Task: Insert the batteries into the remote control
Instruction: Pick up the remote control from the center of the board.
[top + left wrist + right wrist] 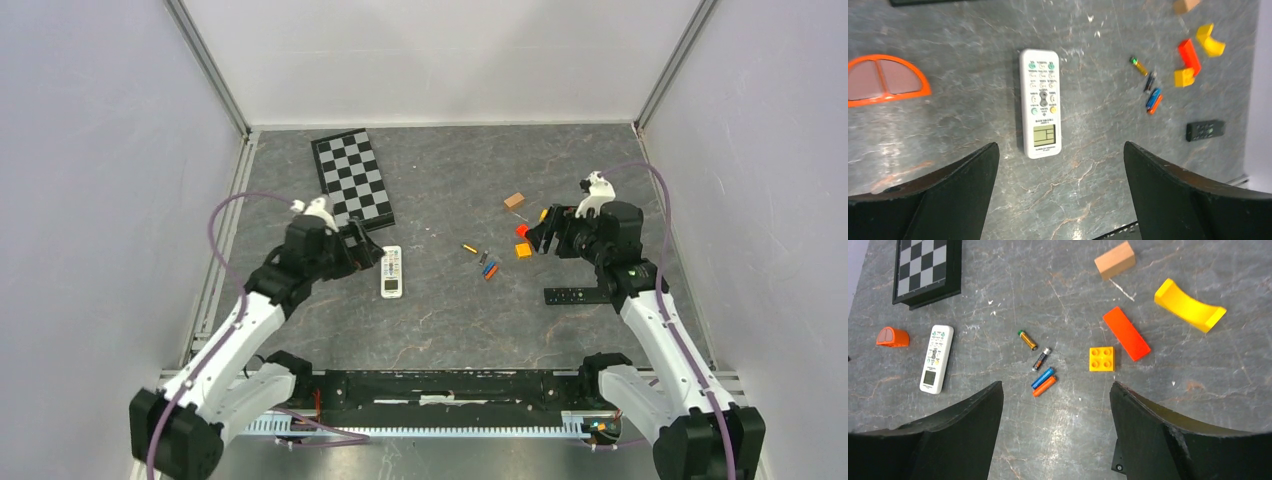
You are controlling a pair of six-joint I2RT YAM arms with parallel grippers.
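A white remote control [391, 271] lies face up, buttons and screen showing, at the table's middle left; it also shows in the left wrist view [1040, 102] and the right wrist view [936, 358]. To its right lie a gold-brass battery [1027, 339], a black one [1041, 358], a blue one [1043, 377] and an orange one [1044, 386], the last two side by side. My left gripper [1059, 150] is open and empty, above the table just near of the remote. My right gripper [1055, 390] is open and empty, raised right of the batteries.
A chessboard [351, 178] lies at the back left. A wooden block [1114, 259], a red block [1126, 333], a yellow brick [1102, 359] and a yellow curved piece [1189, 305] lie right of the batteries. A black remote [573, 295] lies at the right; an orange half-round piece [883, 80] lies left of the white remote.
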